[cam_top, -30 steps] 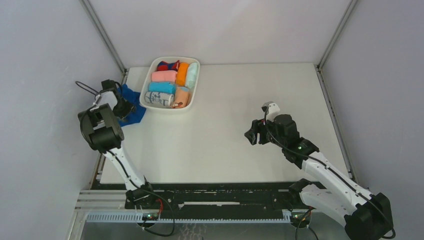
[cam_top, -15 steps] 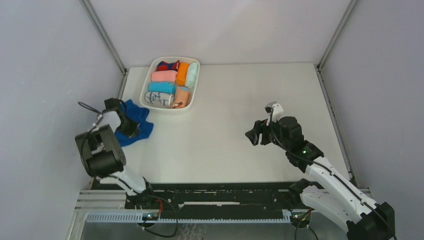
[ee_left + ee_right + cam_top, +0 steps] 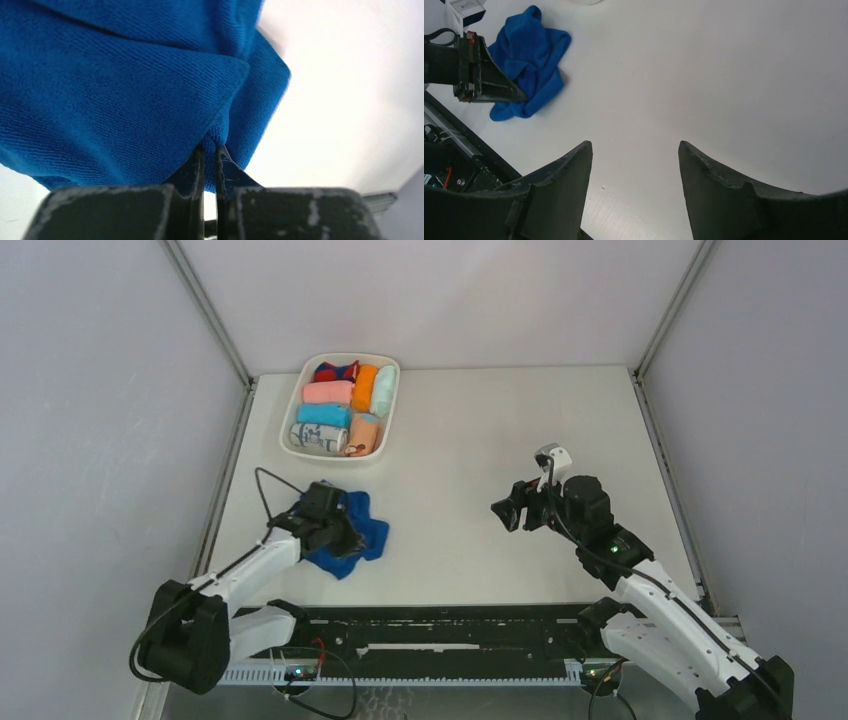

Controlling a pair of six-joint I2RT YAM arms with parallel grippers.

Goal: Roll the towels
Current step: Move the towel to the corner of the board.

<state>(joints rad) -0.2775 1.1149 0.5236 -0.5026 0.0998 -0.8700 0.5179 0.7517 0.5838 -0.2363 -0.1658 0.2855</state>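
Note:
The royal-blue towel [image 3: 362,533] lies crumpled on the white table, near the front left. My left gripper [image 3: 338,540] is shut on a fold of its edge; in the left wrist view the towel [image 3: 115,85] fills about the left half of the frame and the closed gripper [image 3: 210,147] pinches its hem. The right wrist view shows the towel [image 3: 531,55] with the left gripper [image 3: 519,97] at its near corner. My right gripper [image 3: 506,510] hovers open and empty at mid-right, well apart from the towel [image 3: 634,150]. A small peach-orange cloth [image 3: 365,433] lies in the tray's near right corner; its spots are too small to see.
A white tray [image 3: 290,445] at the back left holds several rolled cloths: pink, light-blue, orange, mint, white printed and a red-blue one. Grey walls enclose the table on three sides. A black rail [image 3: 440,625] runs along the near edge.
My left gripper has carried the blue towel from the far left edge beside the tray toward the near middle-left of the table. The right arm has barely moved.

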